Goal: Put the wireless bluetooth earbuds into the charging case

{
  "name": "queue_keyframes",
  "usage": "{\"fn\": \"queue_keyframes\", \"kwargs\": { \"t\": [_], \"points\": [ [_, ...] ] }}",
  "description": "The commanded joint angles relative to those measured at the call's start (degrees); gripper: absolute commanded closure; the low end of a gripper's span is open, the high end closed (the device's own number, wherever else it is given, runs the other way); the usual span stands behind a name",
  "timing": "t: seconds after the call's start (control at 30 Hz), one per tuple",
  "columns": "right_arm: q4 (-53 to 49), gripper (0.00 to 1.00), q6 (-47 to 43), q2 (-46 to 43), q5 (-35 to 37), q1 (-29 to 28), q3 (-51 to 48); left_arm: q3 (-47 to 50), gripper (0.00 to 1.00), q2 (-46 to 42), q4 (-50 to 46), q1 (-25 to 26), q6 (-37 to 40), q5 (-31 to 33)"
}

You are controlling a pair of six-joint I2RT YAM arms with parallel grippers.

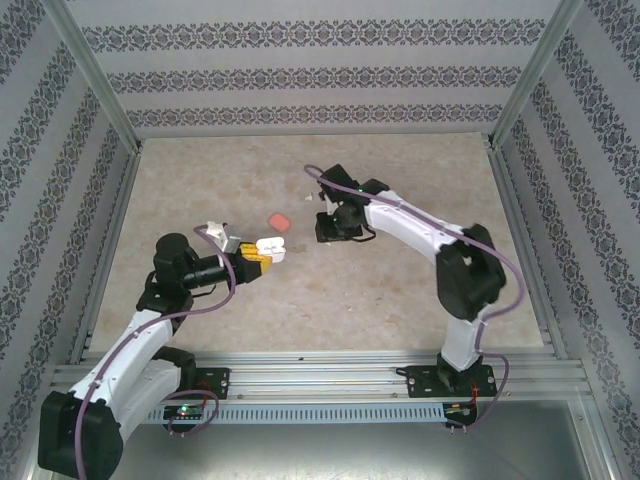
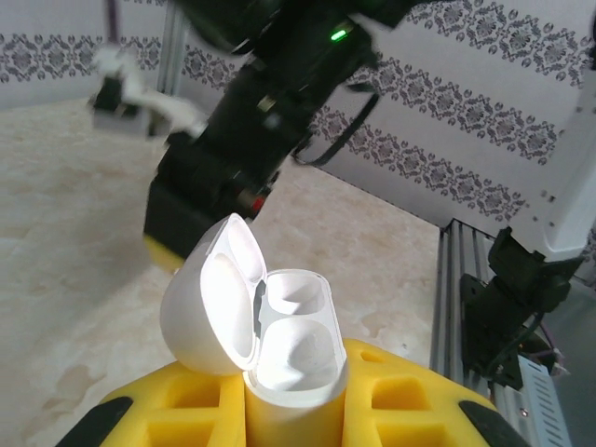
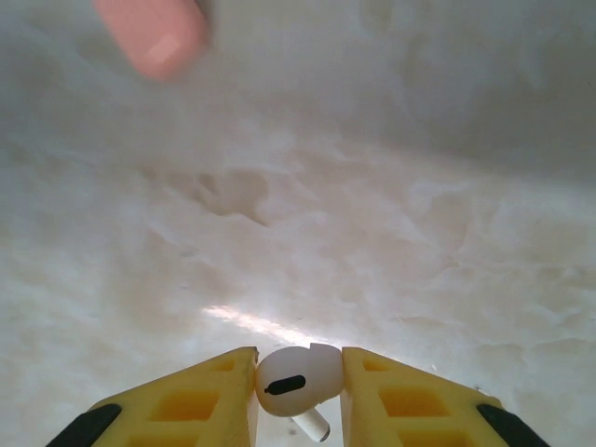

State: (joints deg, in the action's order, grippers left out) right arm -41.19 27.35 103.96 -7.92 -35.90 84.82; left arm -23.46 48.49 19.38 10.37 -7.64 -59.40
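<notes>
The right hand (image 3: 299, 371) is nearly closed, pinching 1 white earbud (image 3: 285, 379) between its yellow fingers (image 3: 191, 405) near the middle of the surface (image 3: 391, 205). Whether the bud is lifted clear is hard to tell. The bud is a glossy, hard plastic bulb with a dark slot and a short stem pointing down. It looks very light, smooth and probably slippery, so a hold across the round head suits it, with gentle pressure so it does not squirt out.

To the left, the left hand (image 2: 296, 396) is clamped tight on the lower body of the white charging case (image 2: 300, 349). The case stands upright with its hinged lid (image 2: 212, 303) swung open and 2 moulded wells exposed. Its shell is rigid and smooth. A blurred pink-red case (image 3: 154, 33) lies on the mottled beige surface a little farther off.
</notes>
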Motion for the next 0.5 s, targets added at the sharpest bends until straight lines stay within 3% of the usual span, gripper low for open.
{"fn": "queue_keyframes", "kwargs": {
  "t": [0.0,0.27,0.47],
  "points": [
    [6.1,0.74,4.7,-7.8,3.2,-1.5,-1.9,-1.6,1.0,2.4,9.1,-0.4,-1.5,0.9],
    [15.8,0.74,6.0,-20.3,10.0,-8.2,-5.4,-3.3,1.0,10.4,21.0,0.2,-3.2,3.2],
    [28.0,0.74,7.2,-25.6,14.8,-14.3,-11.9,-3.9,1.0,11.2,21.6,2.8,1.2,10.8]
  ]
}}
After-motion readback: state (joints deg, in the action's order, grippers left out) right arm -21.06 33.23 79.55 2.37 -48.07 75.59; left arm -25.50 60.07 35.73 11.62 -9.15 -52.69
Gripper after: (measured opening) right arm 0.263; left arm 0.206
